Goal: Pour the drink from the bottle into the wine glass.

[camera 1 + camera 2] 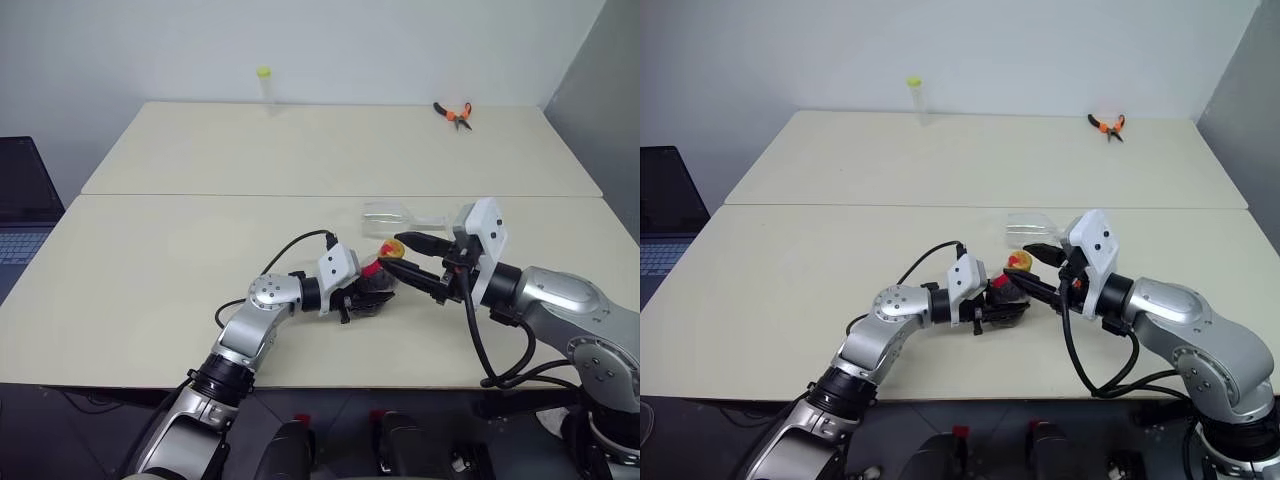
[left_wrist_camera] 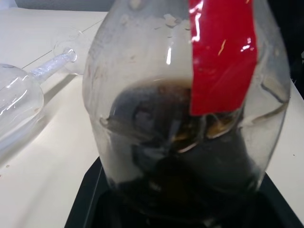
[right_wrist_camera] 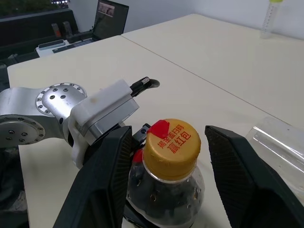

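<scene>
The table [image 1: 200,260] is a pale two-part surface that carries all the items and gives both arms a common working area near its front edge

The left gripper [image 1: 362,300] reaches in from the robot's left and pinches the belly of the bottle [image 1: 376,283]. In the left wrist view the bottle wall sits directly on the black fingers [image 2: 95,204], so this arm appears to serve as the clamp that keeps the bottle from turning

The right gripper [image 3: 168,156] comes in level from the robot's right, with its two black fingers [image 3: 107,175] spread on either side of the yellow cap [image 3: 172,141]. Gaps show between each finger and the cap, so the jaws are apart and not yet gripping. This placement suits unscrewing, judged as the step in hand, since the cap is on and no pouring can start

The wine glass [image 1: 392,217] lies on its side on the table just behind the bottle, bowl toward the robot's left and stem [image 2: 53,64] running away from it. It will probably need standing upright before it can receive liquid

The drink [image 2: 180,156] is dark and sits low in the bottle, with clear wall above it

A thin tube with a yellow-green cap [image 1: 264,84] and orange-handled pliers [image 1: 454,113] lie at the far edge, well apart from the work
</scene>
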Controlling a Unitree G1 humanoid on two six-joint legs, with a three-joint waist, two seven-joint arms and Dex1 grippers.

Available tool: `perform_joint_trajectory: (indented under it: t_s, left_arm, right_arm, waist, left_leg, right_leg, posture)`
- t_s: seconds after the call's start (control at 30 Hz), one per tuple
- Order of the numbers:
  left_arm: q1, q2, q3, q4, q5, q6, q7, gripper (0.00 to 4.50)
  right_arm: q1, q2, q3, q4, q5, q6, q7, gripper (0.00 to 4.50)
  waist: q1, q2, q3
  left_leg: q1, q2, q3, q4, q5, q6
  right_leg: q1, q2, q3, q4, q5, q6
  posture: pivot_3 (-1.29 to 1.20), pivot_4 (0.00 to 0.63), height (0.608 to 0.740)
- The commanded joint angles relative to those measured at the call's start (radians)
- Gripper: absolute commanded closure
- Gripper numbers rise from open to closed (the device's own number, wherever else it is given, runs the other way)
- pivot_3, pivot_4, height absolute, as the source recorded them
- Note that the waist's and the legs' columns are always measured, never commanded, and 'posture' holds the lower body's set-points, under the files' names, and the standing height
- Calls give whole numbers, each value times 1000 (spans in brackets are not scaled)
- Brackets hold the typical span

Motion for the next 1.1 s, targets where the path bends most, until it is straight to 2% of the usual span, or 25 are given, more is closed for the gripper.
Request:
perform_joint_trajectory:
  t_s: [0.03, 0.17, 0.27, 0.33, 0.37, 0.57, 0.7, 0.87, 1.0, 1.1]
  left_arm:
    - [3, 7, 5, -40, 2, -18, -3, 2739]
    - [4, 8, 5, -41, 2, -18, -2, 2739]
    - [6, 8, 5, -44, 2, -18, 0, 2739]
    - [7, 7, 5, -46, 1, -17, 0, 2739]
    - [8, 7, 5, -47, 1, -16, 1, 2739]
    - [3, 5, 5, -67, -13, 3, -7, 3047]
    - [7, 33, 5, -154, -100, 105, -82, 3222]
    - [5, 117, -16, -251, -170, 212, -196, 3412]
    - [2, 143, -18, -281, -187, 242, -228, 3494]
    - [7, 140, -13, -289, -185, 250, -214, 3497]
  right_arm:
    - [-21, -3, -15, -19, 6, -8, -5, 1878]
    - [-22, -1, -11, -15, -1, -9, -6, 1878]
    - [-21, -13, -5, -15, -18, -10, 0, 2457]
    - [-15, -23, -4, -9, -30, -12, 5, 3124]
    - [-12, -27, -4, -6, -35, -14, 7, 3309]
    - [-24, -38, 0, 10, -36, -26, 39, 3307]
    - [-126, -95, 62, 107, -64, -113, 242, 3307]
    - [-301, -247, 273, 385, -298, -389, 654, 3307]
    - [-446, -247, 380, 593, -425, -582, 850, 3307]
    - [-512, -228, 397, 690, -456, -659, 912, 3307]
  waist:
    - [0, 0, 0]
    - [0, 0, 0]
    - [0, 0, 0]
    - [0, 0, 0]
    - [0, 0, 0]
    - [0, 0, 0]
    - [-5, 0, 0]
    - [-4, 1, 1]
    - [-7, 1, 1]
    - [-6, 1, 1]
  left_leg:
    - [0, 0, 0, 0, 0, 0]
    - [0, 0, 0, 0, 0, 0]
    - [0, 0, 0, 0, 0, 0]
    - [0, 0, 0, 0, 0, 0]
    - [0, 0, 0, 0, 0, 0]
    - [0, 0, 0, 0, 0, 0]
    - [0, 0, 1, 0, 0, 0]
    - [0, 0, 1, 0, 0, 0]
    - [0, 2, 1, -1, 0, 0]
    - [-1, 2, 1, -1, 0, 0]
  right_leg:
    - [0, 0, 0, 0, 0, 0]
    - [0, 0, 0, 0, 0, 0]
    - [0, 0, 0, 0, 0, 0]
    - [0, 0, 0, 0, 0, 0]
    - [0, 0, 0, 0, 0, 0]
    - [0, 0, 0, 0, 0, 0]
    - [0, 0, 1, 0, 0, 0]
    - [0, 2, 0, -1, 0, 0]
    - [0, 2, -1, -5, 0, 0]
    - [0, 1, -1, -7, 1, -1]
  posture:
    - [0, 150, 740]
    - [0, 150, 740]
    - [0, 150, 740]
    - [0, 150, 740]
    - [0, 150, 740]
    - [0, 150, 740]
    - [0, 150, 740]
    - [0, 150, 740]
    - [0, 150, 740]
    - [0, 150, 740]
